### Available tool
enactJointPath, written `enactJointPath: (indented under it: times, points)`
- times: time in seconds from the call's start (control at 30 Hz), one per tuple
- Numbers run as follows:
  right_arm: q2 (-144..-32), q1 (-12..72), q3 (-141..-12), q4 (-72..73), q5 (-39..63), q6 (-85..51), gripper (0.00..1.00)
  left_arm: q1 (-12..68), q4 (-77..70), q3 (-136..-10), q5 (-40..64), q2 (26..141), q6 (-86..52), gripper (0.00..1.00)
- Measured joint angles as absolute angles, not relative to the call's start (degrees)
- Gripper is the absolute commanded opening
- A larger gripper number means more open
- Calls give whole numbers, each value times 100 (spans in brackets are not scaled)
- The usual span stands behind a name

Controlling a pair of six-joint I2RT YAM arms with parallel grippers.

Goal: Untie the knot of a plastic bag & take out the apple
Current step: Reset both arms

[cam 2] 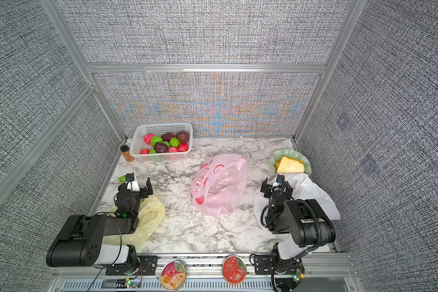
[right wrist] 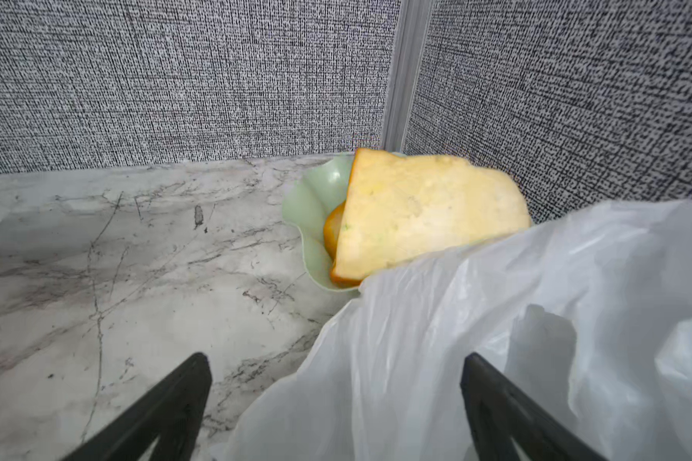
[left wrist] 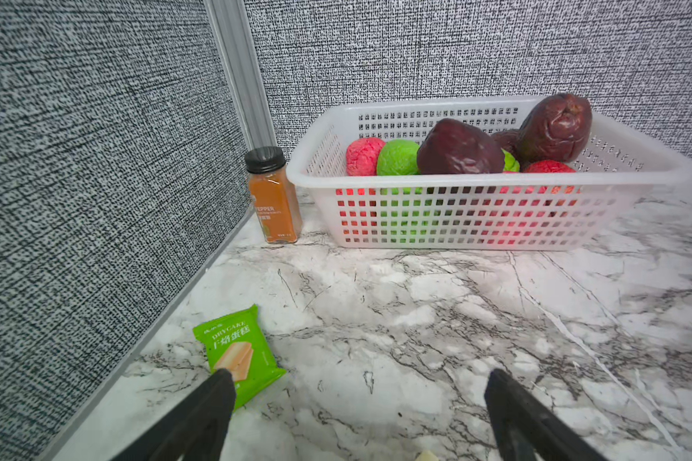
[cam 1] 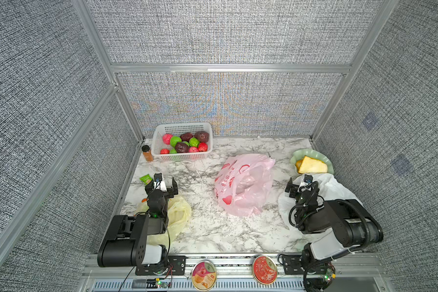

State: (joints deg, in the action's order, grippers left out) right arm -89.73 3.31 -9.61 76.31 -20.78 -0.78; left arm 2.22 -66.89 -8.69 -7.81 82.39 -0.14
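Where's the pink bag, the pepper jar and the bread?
pink bag (cam 1: 245, 185): in a top view, middle of its side.
pepper jar (left wrist: 274, 207): left wrist view, orange label.
bread slice (right wrist: 424, 215): right wrist view, middle of its face.

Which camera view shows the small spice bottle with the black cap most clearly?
The left wrist view: the spice bottle stands close and upright beside the white basket, its label partly readable. Both top views show it only small, next to the basket. The right wrist view does not show it.
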Motion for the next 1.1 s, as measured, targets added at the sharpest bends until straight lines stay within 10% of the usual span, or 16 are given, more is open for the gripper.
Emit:
enactJointPath:
  times: [1.1]
  points:
    - [-8895, 222, -1678, 6281, -1911, -150, 99, 215, -7828, -823, -777, 8799, 106, 99]
